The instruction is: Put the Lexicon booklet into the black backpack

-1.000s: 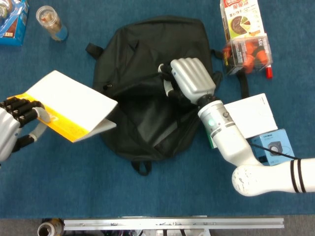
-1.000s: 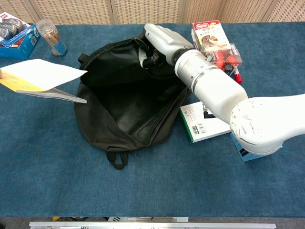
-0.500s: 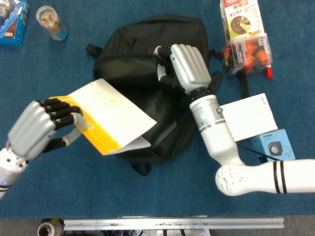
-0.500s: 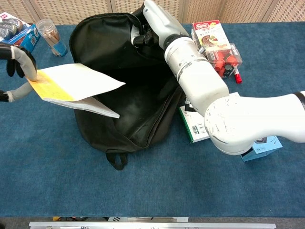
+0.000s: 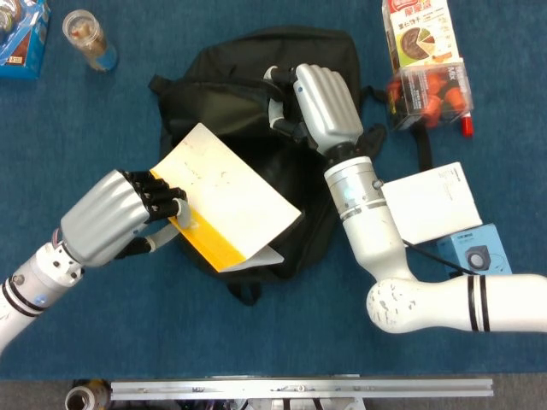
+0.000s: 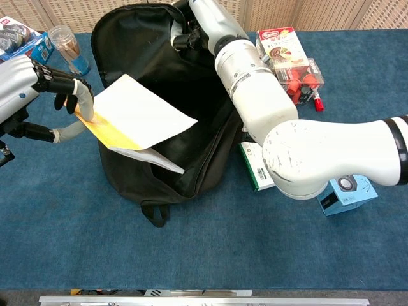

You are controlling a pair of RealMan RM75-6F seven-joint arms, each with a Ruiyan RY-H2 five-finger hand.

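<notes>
Insertion step, midway. Your left hand (image 5: 115, 218), at the left of the head view, pinches the Lexicon booklet (image 5: 229, 196) by its yellow spine edge; the white cover slants toward frame centre, its far corner already over the mouth of the black backpack (image 5: 256, 102). In the chest view the booklet (image 6: 137, 118) hangs above the dark interior, tilted, not yet inside. Your right hand (image 5: 323, 107), at upper centre, grips the upper flap of the backpack (image 6: 127, 44) and lifts it, so the opening gapes toward the left of the frame. Judged from this, your next move calls for driving the booklet further toward frame centre and downward, leading corner first, under the raised flap, before you loosen the pinch. Keep the flap high: a drooping rim would likely catch the loose lower pages.
</notes>
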